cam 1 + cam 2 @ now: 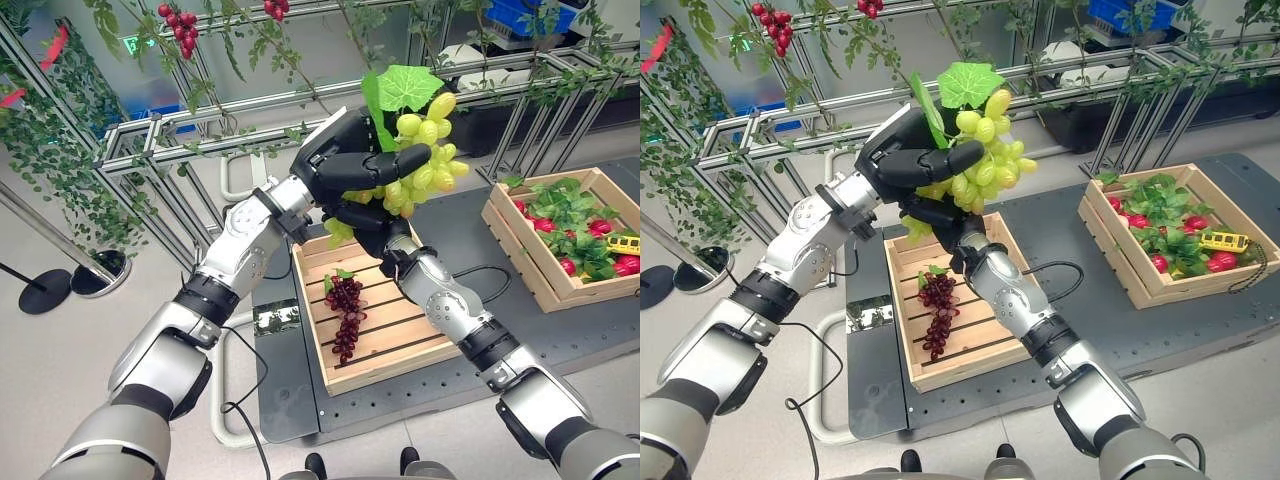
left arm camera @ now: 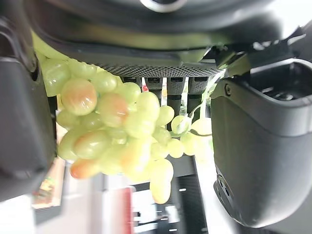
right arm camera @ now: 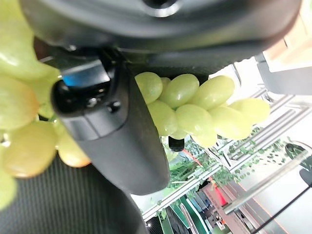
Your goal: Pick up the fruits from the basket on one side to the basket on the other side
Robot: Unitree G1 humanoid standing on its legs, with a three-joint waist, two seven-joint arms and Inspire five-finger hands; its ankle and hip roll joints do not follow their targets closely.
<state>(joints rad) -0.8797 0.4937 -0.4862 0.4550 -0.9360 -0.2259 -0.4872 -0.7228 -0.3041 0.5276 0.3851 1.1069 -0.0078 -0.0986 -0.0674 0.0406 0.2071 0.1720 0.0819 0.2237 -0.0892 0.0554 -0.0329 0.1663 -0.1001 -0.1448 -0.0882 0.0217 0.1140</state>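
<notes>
A bunch of green grapes [image 1: 425,160] with a broad leaf on top hangs in the air above the near wooden crate [image 1: 385,345], held between both arms. The left robot hand [image 1: 345,165] wraps round the upper part of the bunch, thumb laid across the front of it. The right robot hand [image 1: 375,225] comes up from beneath and presses against the lower grapes, with its fingers curled round them in its wrist view.

In the near crate lies a bunch of dark purple grapes [image 1: 345,315] on the slats. The far wooden crate [image 1: 530,255], to the right and well apart on the dark mat, holds red fruit among green leaves [image 1: 575,215].

The green bunch looks light and loosely jointed: single grapes swing on thin stalks, their skins smooth and probably slippery. It likely tolerates gentle squeezing, but a pinch on one grape could let the rest sag or slip. The safest hold seems to be near the stem under the leaf, or a cupped grasp round the thick middle.
</notes>
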